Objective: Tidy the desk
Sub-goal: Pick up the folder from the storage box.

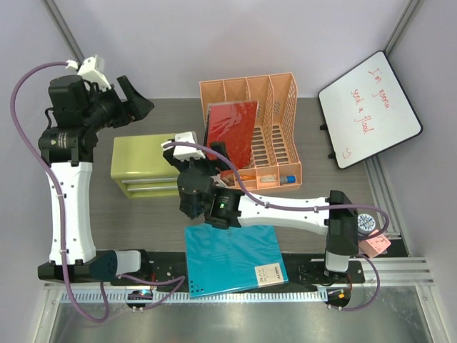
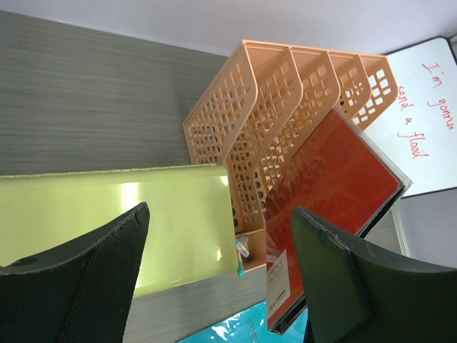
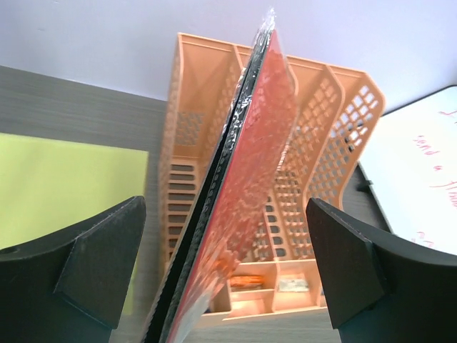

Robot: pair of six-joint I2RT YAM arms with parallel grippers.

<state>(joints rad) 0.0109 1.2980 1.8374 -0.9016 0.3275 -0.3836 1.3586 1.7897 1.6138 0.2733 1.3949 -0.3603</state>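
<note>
- Grey wood-grain laminate all the way across: that's the worktop [image 1: 146, 225], with a black strip and a silver rail along the near edge and pale walls behind and to both sides.
- It lies right under both my arms and carries everything I'm about to name.
- Far centre, there's the orange mesh file rack [image 1: 275, 107], four upright slots, plus a row of small trays at its front with a few little items I can't make out.
- Inside the rack, a red folder [image 1: 232, 127] stands tilted, wrapped in shiny film; which slot it sits in I can't tell.
- Just left of the rack sits the lime-green drawer cabinet [image 1: 139, 158], its top bare.
- Near edge, between my two bases, a teal folder [image 1: 232, 259] lies flat and overhangs the black strip.
- Far right, a whiteboard [image 1: 368, 107] stands tilted, red handwriting on it.
- My left tool [image 1: 137, 98] hangs high above the cabinet's far left corner, spread wide and holding nothing.
- My right tool [image 3: 228, 275] is spread as wide as it goes, the red folder's edge running between the fingers, neither pad touching it.
- Count: one rack, one cabinet, one whiteboard, two folders, two arms.
</note>
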